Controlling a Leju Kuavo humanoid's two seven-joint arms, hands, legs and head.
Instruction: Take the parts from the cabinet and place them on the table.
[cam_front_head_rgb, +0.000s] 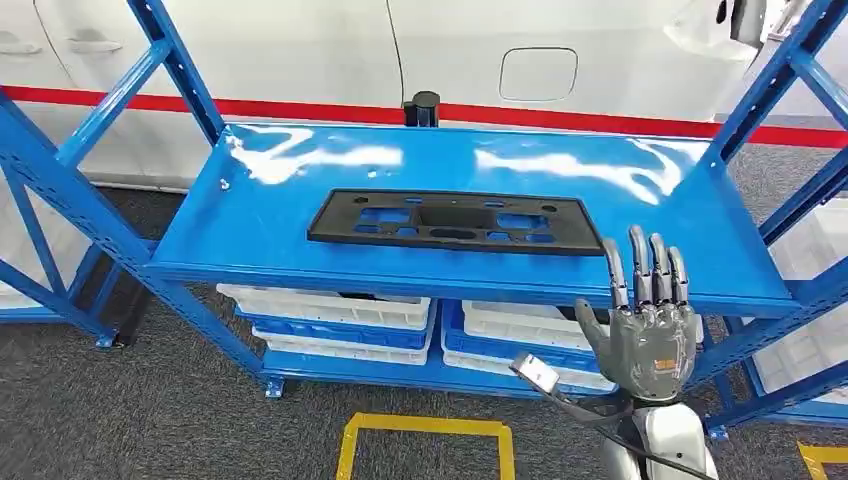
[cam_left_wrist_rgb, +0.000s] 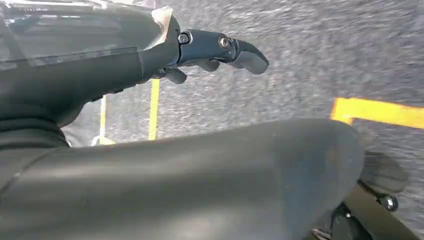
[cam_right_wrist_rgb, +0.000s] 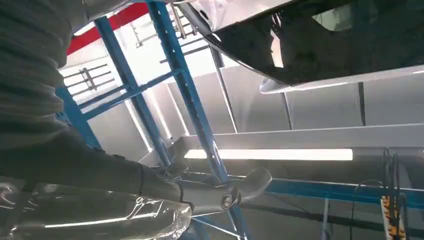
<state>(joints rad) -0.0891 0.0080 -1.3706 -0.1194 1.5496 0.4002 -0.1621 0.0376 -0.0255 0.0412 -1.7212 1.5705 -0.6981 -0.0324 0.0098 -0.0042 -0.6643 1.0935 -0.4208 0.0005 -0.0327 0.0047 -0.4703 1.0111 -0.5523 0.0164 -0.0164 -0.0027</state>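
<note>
Black part (cam_front_head_rgb: 452, 221) lies flat mid-frame on the glossy blue shelf (cam_front_head_rgb: 250, 215); right robot hand (cam_front_head_rgb: 645, 325) lower right, fingers straight, empty; grey carpet (cam_front_head_rgb: 150, 420) below. Left robot hand (cam_left_wrist_rgb: 220, 52) hangs over carpet, grip unclear.

So the count: one black part (cam_front_head_rgb: 452, 221) on the blue shelf (cam_front_head_rgb: 250, 215), dead center. Underneath, at about 6 o'clock, two stacks of white and blue bins (cam_front_head_rgb: 335, 322), side by side. One robot hand (cam_front_head_rgb: 645, 325) up at roughly 4 o'clock. Two yellow floor markings (cam_front_head_rgb: 425, 428), one at 6, one poking in at 5.
</note>
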